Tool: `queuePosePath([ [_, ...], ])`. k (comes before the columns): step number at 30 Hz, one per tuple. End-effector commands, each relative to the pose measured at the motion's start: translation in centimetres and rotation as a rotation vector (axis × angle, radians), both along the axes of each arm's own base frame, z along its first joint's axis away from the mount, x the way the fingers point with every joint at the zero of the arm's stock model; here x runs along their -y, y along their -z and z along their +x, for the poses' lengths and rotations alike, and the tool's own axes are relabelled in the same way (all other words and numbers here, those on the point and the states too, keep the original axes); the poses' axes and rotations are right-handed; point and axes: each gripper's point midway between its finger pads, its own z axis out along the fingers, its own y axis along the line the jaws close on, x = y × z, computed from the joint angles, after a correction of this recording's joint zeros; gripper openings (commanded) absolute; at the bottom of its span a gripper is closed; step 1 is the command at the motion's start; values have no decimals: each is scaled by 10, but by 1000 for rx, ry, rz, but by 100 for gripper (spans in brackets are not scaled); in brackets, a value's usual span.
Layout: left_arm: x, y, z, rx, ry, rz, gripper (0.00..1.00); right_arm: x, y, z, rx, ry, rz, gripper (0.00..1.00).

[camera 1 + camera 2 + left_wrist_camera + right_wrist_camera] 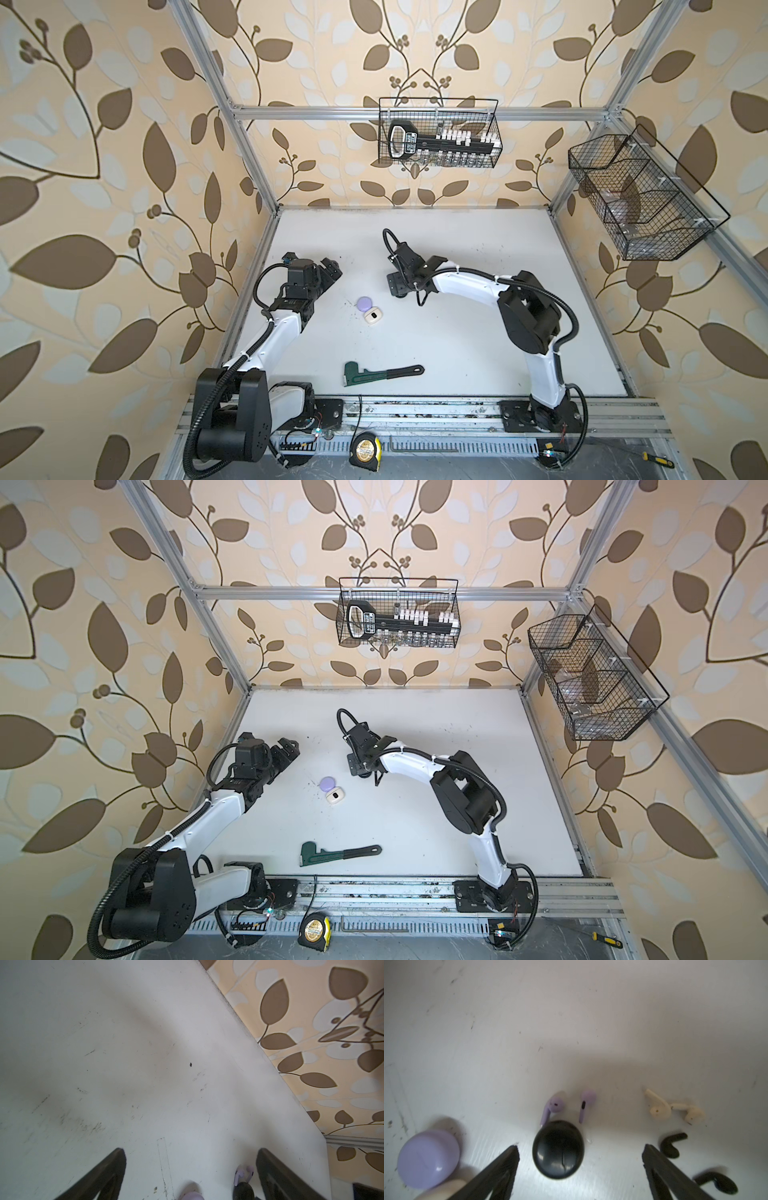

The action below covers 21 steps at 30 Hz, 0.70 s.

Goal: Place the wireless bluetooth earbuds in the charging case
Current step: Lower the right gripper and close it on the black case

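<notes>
- Spanning the floor of the cell, the white table point(478, 340) carries everything listed here except the tape measure.
- On the left of the table the left gripper point(332, 269) hovers, angled toward the far right. Its wrist view point(191, 1151) shows the fingers point(112, 1169) spread wide with nothing held between them.
- Over the middle of the table the right gripper point(397, 286) points downward. Its wrist view point(580, 1147) shows the fingers point(500, 1169) wide apart and gripping nothing, with a clear gap on each side of the case between them.
- A pipe wrench point(382, 372) lies flat toward the near edge, green head to the left and black handle to the right.
- A tape measure point(365, 451) sits on the rail in front of the table.
- The lilac case point(365, 304), lid shut, rests left of the right gripper. The white case point(372, 316) is just beside it on its near right.
- The black case point(558, 1150), also shut, stands on the table between the right fingers, touching neither.
- The lilac earbuds point(555, 1105) lie loose just beside the black case.
- The white earbuds point(657, 1108) lie together a little apart from it.
- The black earbuds point(671, 1145) lie near the white pair, by one right finger. Both top views hide all six under the right gripper.
</notes>
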Motion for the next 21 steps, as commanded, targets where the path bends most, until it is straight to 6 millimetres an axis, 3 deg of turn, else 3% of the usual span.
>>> queuePosePath([
  [1, -3, -27, 8, 80, -7, 31, 99, 9, 10, 6, -9, 56, -77, 95],
  [7, -3, -32, 6, 95, -7, 33, 99, -1, 24, 7, -32, 29, -104, 95],
  [21, -3, -30, 8, 91, -3, 37, 99, -10, 42, -28, -111, -66, -57, 88],
])
